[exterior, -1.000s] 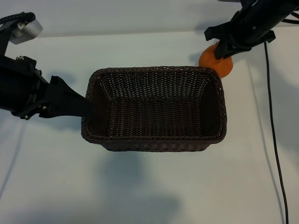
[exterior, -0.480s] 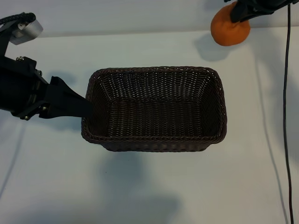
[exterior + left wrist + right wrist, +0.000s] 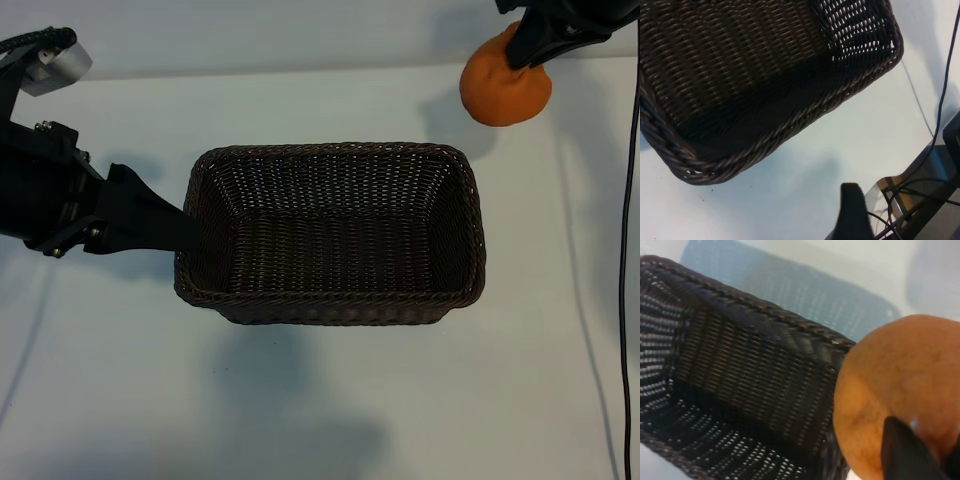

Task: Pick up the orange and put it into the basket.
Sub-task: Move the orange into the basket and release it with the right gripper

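The orange point(image 3: 505, 88) hangs in the air beyond the far right corner of the basket point(image 3: 330, 300), with my right gripper point(image 3: 527, 52) shut on its top. In the right wrist view the orange point(image 3: 890, 400) fills the side of the picture, a dark finger point(image 3: 904, 452) presses on it, and the basket point(image 3: 740, 365) lies below with nothing inside. My left gripper point(image 3: 186, 228) stands shut at the basket's left wall. The left wrist view shows one of its fingers point(image 3: 852, 212) outside the braided rim point(image 3: 790, 125); the other is hidden.
A black cable point(image 3: 590, 300) runs down the table's right side. The left arm's silver-capped part point(image 3: 55, 62) sits at the far left. The left wrist view shows the table's edge with cables point(image 3: 920, 200) past it.
The right gripper has lifted the orange off the table beside the basket's far right corner. The orange now hangs higher and farther right. The left arm and basket have not moved.
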